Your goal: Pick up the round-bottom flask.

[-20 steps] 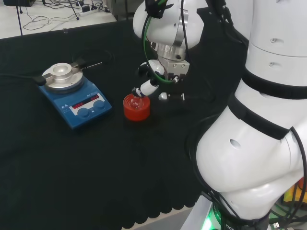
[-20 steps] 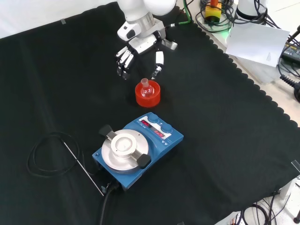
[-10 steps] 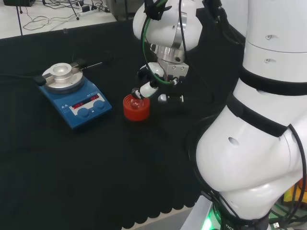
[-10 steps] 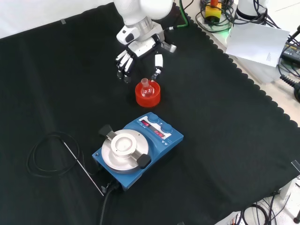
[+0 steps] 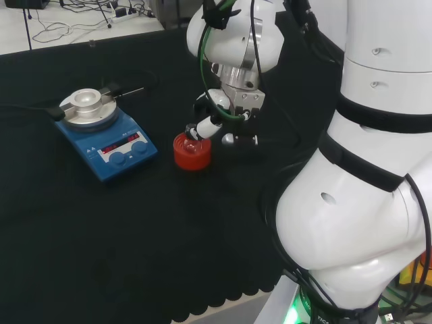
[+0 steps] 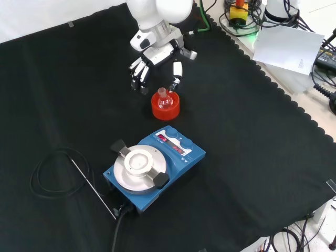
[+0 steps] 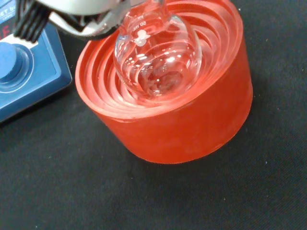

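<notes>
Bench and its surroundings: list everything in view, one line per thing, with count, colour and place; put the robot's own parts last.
round-bottom flask: one, clear glass, seated in the red stand, neck up.
red ribbed stand: one, red, on the cloth just beyond the stirrer plate in the front view.
stirrer plate: one, blue with a round silver top, near the cloth's middle in the front view.
probe and cable: one thin metal rod with a coiled black cable, left of the stirrer plate in the front view.
black cloth: one, covering the bench.
sheet of paper: one, white, off the cloth at the front view's upper right.
robot arm: one, white, at the head view's right.
robot hand: one, black and white, fingers spread, above the flask's neck.
</notes>
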You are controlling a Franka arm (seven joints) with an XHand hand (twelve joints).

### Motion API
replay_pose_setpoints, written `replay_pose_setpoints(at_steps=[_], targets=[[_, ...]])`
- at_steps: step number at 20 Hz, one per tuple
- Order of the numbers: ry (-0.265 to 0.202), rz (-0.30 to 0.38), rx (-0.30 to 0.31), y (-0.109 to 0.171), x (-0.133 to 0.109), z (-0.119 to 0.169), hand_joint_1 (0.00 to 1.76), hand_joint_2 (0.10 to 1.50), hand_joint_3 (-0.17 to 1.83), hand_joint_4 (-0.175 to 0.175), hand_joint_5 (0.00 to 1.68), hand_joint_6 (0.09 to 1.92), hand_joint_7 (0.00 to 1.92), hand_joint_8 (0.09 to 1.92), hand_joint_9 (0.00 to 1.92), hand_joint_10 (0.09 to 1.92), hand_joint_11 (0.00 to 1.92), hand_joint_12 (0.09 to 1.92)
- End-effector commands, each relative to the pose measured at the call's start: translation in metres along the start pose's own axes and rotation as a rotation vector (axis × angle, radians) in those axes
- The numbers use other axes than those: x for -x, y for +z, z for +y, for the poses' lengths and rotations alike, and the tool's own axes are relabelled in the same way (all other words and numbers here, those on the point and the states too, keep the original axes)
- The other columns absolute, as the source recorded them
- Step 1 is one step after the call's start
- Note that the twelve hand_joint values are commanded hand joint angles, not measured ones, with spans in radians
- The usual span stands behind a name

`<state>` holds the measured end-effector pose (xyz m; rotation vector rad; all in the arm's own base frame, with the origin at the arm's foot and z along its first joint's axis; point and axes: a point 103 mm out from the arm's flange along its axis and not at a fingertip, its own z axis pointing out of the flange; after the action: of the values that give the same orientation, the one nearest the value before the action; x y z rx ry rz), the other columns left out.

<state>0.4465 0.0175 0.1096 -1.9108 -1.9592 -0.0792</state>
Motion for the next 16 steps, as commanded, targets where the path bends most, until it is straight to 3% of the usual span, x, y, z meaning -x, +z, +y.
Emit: replay_pose_setpoints(at_steps=[1, 16], targets=[[-0.005, -0.002, -0.003, 0.0029, -0.0017, 0.0014, 0.86, 0.60, 0.58, -0.043, 0.62, 0.59, 0.23, 0.68, 0.41, 0.69, 0.08, 1.42], [-0.012, -0.013, -0.009, 0.0093, -0.0044, 0.0026, 0.88, 0.60, 0.58, -0.056, 0.75, 0.74, 0.24, 0.68, 0.42, 0.69, 0.10, 1.42]])
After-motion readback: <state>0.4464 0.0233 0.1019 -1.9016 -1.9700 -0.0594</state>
